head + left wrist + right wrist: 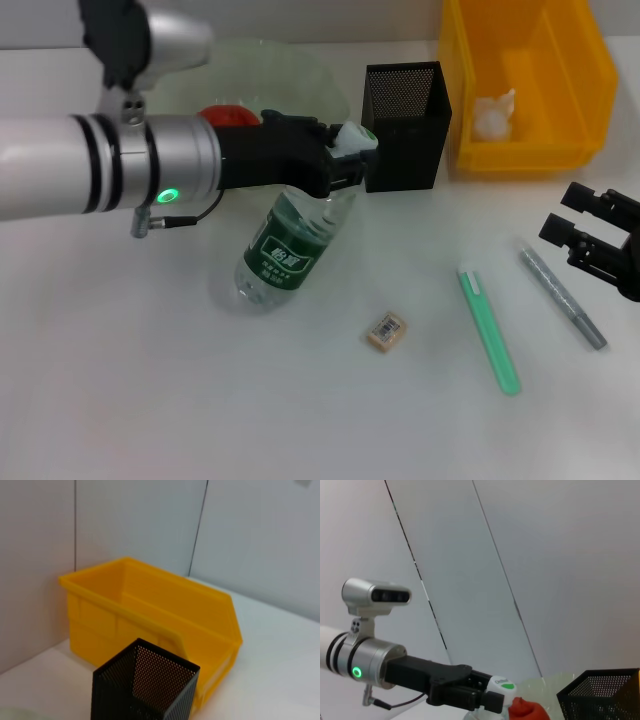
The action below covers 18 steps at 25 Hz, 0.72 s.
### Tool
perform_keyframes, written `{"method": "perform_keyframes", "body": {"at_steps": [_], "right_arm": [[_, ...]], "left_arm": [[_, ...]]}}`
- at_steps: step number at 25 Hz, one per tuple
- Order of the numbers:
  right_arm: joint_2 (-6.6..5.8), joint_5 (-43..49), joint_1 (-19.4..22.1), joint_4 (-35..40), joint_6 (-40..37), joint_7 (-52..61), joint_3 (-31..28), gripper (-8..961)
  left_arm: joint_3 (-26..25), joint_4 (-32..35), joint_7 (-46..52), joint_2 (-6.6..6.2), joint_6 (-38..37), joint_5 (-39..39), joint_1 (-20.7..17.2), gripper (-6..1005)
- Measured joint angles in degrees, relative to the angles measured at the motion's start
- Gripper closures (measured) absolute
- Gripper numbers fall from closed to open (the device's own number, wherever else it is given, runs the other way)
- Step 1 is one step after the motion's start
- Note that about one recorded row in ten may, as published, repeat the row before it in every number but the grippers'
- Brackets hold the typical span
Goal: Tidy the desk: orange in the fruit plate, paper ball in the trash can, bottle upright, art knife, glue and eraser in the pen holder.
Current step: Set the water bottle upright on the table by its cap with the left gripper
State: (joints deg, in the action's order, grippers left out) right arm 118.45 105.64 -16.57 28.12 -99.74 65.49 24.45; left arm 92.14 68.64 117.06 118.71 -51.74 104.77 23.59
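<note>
You are working over a white table set against pale wall panels. Your left gripper sits at upper centre of the head view, its black fingers clamped on the neck of the bottle, just under the white cap; the right wrist view shows the same grip from the side. The bottle is tilted, its cap leaning away from the camera and to the right, green label facing you. Just right of the cap stands the pen holder, and behind the left arm the orange lies in the fruit plate. At upper right the trash can holds the paper ball. The eraser lies on the table at lower centre, below and to the right of the bottle. Right of it lie a green pen-shaped stick and a grey one, well apart from the holder. Your right gripper hangs at the right edge, fingers apart, holding nothing.
</note>
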Motion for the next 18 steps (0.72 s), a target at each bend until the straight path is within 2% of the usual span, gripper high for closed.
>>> {"method": "perform_keyframes", "body": {"at_steps": [6,13,18], "right_arm": [[0.13,0.00,-0.22,-0.70,0.00,-0.18,-1.40,300],[0.37,0.00,-0.68,-0.74,1.15,-0.21,-1.43,300],[0.44,0.00,-0.91,-1.32,2.00,-0.28,-1.43,300]], "left_arm": [[-3.07,-4.20,-11.98,-0.14,-0.94,-13.23,-2.73,554],[-6.32,-4.84,-16.34,-0.17,-3.67,-17.46,-4.33,554],[-7.19,-8.41,-22.87,-0.15,-5.77,-23.00,-4.92,554]]}}
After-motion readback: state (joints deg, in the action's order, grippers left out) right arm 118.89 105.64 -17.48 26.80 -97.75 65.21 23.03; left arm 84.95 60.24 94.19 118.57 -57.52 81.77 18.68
